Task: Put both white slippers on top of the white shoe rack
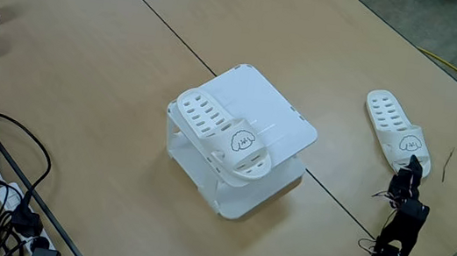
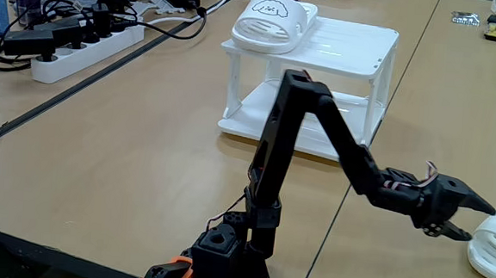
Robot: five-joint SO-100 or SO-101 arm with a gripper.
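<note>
- On the wooden desk (image 1: 86, 65), the white shoe rack (image 1: 278, 117) stands near the middle, its flat top panel half bare on the side away from the first slipper.
- One white slipper (image 1: 223, 136) already lies on the rack top, its puppy-face strap hanging over the near edge in a fixed view.
- Off to the right of that view, the second white slipper (image 1: 395, 128) lies flat on the desk, well apart from the rack.
- At its strap end, the black gripper (image 2: 467, 220) reaches in low, its fingers (image 2: 475, 203) apart and just beside the strap, not yet closed on it.
- For a good grasp, I judge the fingers should straddle the strap edge squarely before closing, then lift high enough to clear the rack's rim and aim for the bare half.
</note>
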